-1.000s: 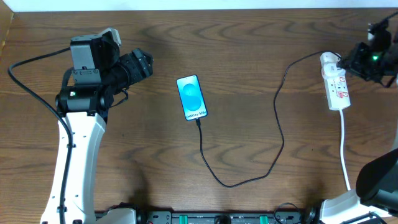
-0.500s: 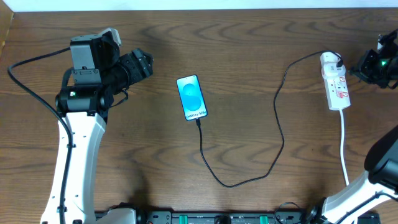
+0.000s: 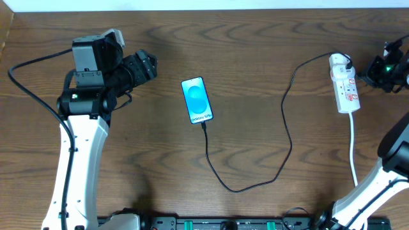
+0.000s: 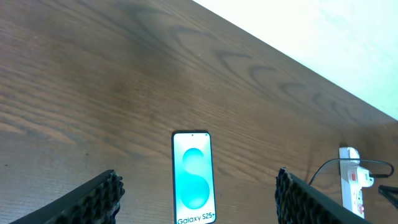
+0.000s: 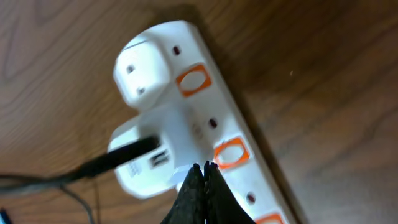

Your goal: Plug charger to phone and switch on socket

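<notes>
The phone (image 3: 197,99) lies flat near the middle of the table (image 3: 255,45), its cyan screen lit and a white strip reading "Galaxy S25+" at its lower end. The charger (image 3: 285,137) meets the phone's lower edge, loops toward the near side of the table and climbs to the far end of the socket (image 3: 345,86) on the right. The overhead view is too small to show how deeply the small plug sits. The left wrist view cuts off the phone's lower edge, hiding that joint. The left gripper (image 3: 146,65) hangs well left of the phone with its jaws spread wide and empty. Only the ridged black pads (image 4: 99,198) show, in the bottom corners of its own camera. The right gripper (image 5: 203,177) is partly cut off at the overhead frame's right edge, and its jaws are pressed together. Up close, their tips lie over the socket beside an orange-ringed switch (image 5: 231,153), but I cannot tell whether they touch it. The charger's black plug sits in a white adapter (image 5: 149,140) on the strip. I also cannot tell whether the switch is on.
</notes>
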{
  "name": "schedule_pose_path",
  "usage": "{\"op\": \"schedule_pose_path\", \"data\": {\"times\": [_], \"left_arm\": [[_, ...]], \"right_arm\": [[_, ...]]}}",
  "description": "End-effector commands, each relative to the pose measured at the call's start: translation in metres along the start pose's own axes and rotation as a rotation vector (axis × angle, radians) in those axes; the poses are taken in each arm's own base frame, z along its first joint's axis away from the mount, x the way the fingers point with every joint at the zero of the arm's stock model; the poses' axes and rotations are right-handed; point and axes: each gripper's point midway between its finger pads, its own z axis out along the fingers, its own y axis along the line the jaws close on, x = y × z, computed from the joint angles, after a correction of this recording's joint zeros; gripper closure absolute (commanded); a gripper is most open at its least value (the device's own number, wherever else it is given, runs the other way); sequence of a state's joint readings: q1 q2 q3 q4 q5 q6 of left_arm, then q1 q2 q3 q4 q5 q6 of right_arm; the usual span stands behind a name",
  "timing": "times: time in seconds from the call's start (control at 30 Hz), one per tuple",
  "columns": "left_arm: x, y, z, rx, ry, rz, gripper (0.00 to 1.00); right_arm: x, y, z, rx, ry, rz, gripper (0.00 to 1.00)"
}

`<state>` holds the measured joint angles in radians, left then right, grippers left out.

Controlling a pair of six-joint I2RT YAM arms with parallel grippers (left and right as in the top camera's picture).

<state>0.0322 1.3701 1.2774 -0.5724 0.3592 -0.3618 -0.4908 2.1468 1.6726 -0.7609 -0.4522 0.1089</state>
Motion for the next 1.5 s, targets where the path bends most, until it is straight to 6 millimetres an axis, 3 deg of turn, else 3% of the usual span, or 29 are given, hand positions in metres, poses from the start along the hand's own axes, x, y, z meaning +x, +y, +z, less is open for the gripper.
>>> {"op": "schedule_pose_path", "data": {"times": [0.0,0.47,0.93,1.47], "left_arm": [[-0.001,0.004,0.0,-0.016,-0.006,0.006,0.2],[-0.001,0.004,0.0,-0.016,-0.006,0.006,0.2],[-0.001,0.004,0.0,-0.016,-0.006,0.006,0.2],[-0.001,0.004,0.0,-0.016,-0.006,0.006,0.2]], "right_arm": [[-0.005,-0.006,0.008,-0.009,-0.008,0.041,0.99],[-0.01,-0.012,0.022,-0.011,-0.021,0.091,0.99],[0.007,-0.011,0.046,-0.013,0.045,0.071,0.99],[0.028,-0.007,0.047,0.001,0.128,0.103,0.99]]}}
